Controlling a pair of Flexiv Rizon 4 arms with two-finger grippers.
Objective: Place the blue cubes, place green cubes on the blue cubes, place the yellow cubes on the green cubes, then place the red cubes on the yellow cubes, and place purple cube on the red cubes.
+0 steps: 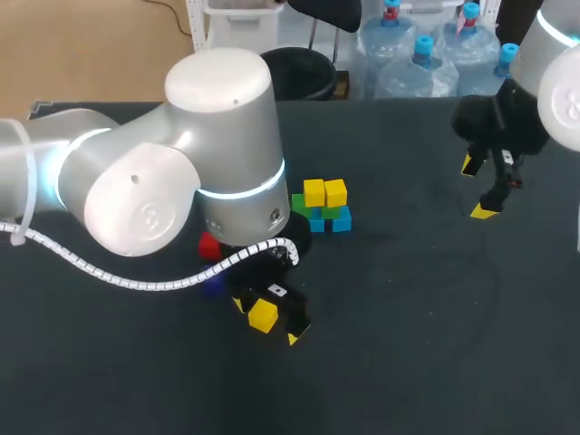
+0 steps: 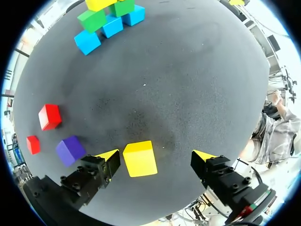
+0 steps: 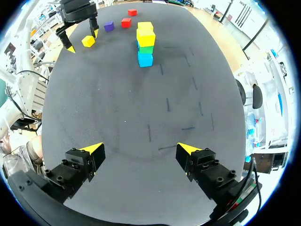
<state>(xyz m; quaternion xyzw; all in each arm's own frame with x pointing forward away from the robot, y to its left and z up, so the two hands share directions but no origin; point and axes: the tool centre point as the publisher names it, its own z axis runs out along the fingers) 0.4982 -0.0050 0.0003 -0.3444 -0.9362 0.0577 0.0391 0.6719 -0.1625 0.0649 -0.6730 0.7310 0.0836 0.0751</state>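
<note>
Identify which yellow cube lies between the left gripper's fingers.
The loose yellow cube on the table; the other two yellow cubes sit on the green cubes.

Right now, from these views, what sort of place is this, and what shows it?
Probably a robotics lab bench: the robot's left gripper and right gripper hang over a dark table bearing a half-built stack of coloured cubes.

The dark table surface (image 2: 188,70) looks matt and grainy; the loose yellow cube (image 2: 139,158) seems smooth plastic; the left arm's white shell (image 1: 222,100) shines.
</note>
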